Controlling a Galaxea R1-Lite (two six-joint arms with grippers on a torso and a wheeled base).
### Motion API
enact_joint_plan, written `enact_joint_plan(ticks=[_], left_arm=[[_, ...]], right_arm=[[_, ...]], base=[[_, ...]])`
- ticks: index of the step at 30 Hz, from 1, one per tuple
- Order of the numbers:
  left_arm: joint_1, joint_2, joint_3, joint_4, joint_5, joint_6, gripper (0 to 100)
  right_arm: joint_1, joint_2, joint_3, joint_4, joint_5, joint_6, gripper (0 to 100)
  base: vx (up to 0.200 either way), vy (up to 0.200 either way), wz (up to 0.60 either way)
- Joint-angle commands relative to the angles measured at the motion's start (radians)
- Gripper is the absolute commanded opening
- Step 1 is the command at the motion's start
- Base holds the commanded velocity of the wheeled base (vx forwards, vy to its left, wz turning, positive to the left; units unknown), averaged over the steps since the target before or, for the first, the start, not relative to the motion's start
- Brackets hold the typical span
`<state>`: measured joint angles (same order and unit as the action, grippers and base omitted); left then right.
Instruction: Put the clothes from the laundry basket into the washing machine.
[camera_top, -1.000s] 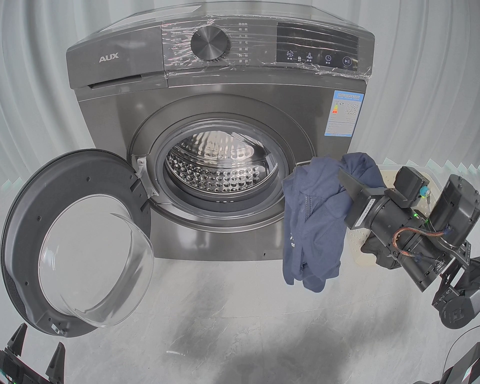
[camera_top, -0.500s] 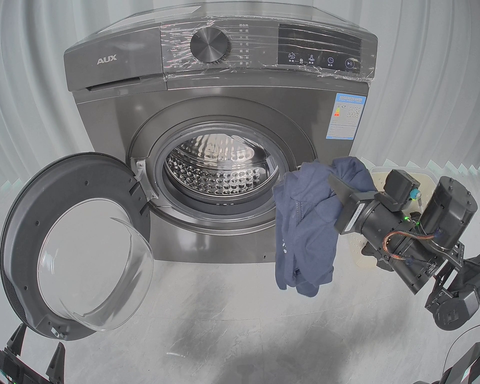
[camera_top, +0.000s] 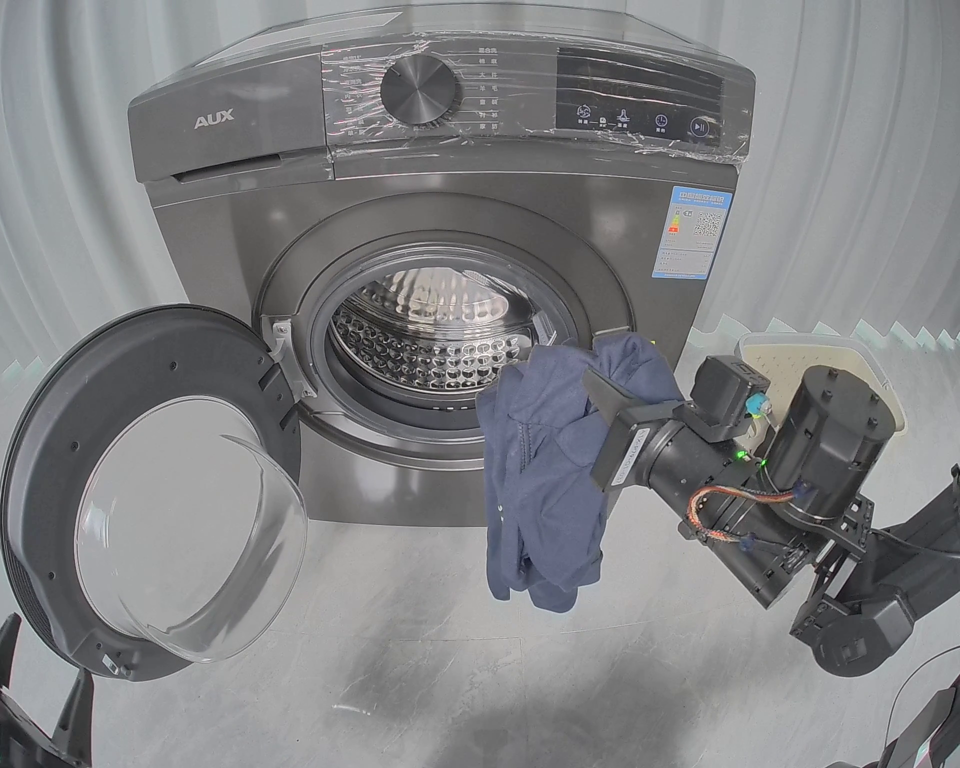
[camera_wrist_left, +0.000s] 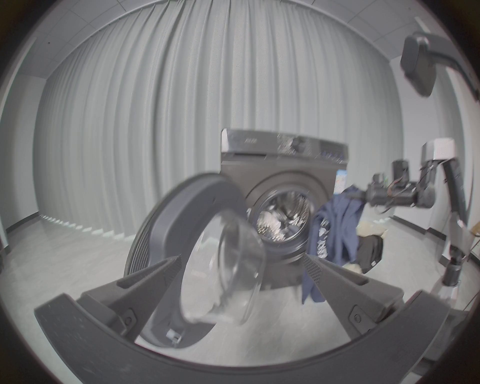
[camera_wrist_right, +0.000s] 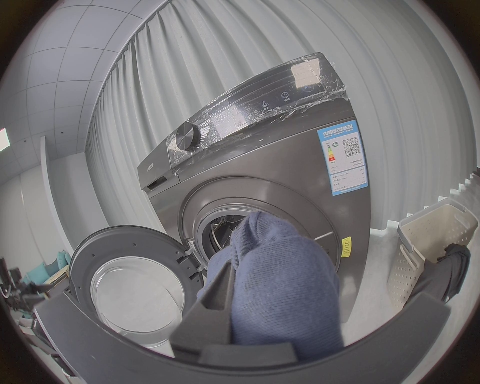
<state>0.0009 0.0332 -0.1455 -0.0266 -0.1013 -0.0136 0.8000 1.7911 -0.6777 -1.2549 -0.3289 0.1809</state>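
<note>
The grey washing machine (camera_top: 440, 200) stands with its round door (camera_top: 150, 490) swung open to the left and its steel drum (camera_top: 440, 330) bare. My right gripper (camera_top: 603, 392) is shut on a navy blue garment (camera_top: 540, 470), which hangs just in front of the lower right rim of the drum opening. In the right wrist view the blue garment (camera_wrist_right: 280, 290) bulges over the gripper (camera_wrist_right: 240, 305). The cream laundry basket (camera_top: 830, 358) sits right of the machine, behind the right arm. My left gripper (camera_wrist_left: 245, 285) is low at the left, open and holding nothing.
A dark garment (camera_wrist_right: 445, 275) hangs over the rim of the laundry basket (camera_wrist_right: 435, 225). The open door juts out over the floor at the left. Bare grey floor (camera_top: 430, 640) lies in front of the machine. Pale curtains run behind.
My right arm has carried the blue garment leftward, from beside the basket to the right rim of the drum opening. The left gripper has risen slightly at the lower left.
</note>
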Motion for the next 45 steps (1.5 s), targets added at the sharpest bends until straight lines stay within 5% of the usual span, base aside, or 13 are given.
enact_joint_plan(ticks=[1,8,16,20,22,29,45], left_arm=[[0.021,0.186,-0.132,0.028,-0.179,0.026,100],[0.018,0.387,-0.095,-0.046,-0.256,0.089,100],[-0.079,0.689,-0.097,-0.250,-0.276,0.089,100],[-0.182,0.806,-0.097,-0.349,-0.259,0.084,100],[-0.309,0.949,-0.109,-0.431,-0.184,0.064,100],[-0.493,1.168,-0.121,-0.684,-0.020,-0.008,100],[-0.533,1.565,-0.160,-0.966,-0.003,-0.028,100]], right_arm=[[0.028,0.065,-0.042,-0.017,-0.002,0.005,0],[0.039,0.131,-0.131,-0.023,-0.004,0.005,0],[0.038,0.159,-0.186,-0.011,-0.001,-0.001,0],[0.039,0.159,-0.180,-0.011,0.018,-0.003,0],[0.036,0.160,-0.178,-0.023,0.067,0.000,0],[0.024,0.160,-0.237,-0.003,0.087,0.000,0],[0.034,0.159,-0.304,0.008,0.070,0.005,0]], base=[[0.000,0.000,0.00],[0.000,0.000,0.00],[0.000,0.000,0.00],[0.000,0.000,0.00],[0.000,0.000,0.00],[0.000,0.000,0.00],[0.000,0.000,0.00]])
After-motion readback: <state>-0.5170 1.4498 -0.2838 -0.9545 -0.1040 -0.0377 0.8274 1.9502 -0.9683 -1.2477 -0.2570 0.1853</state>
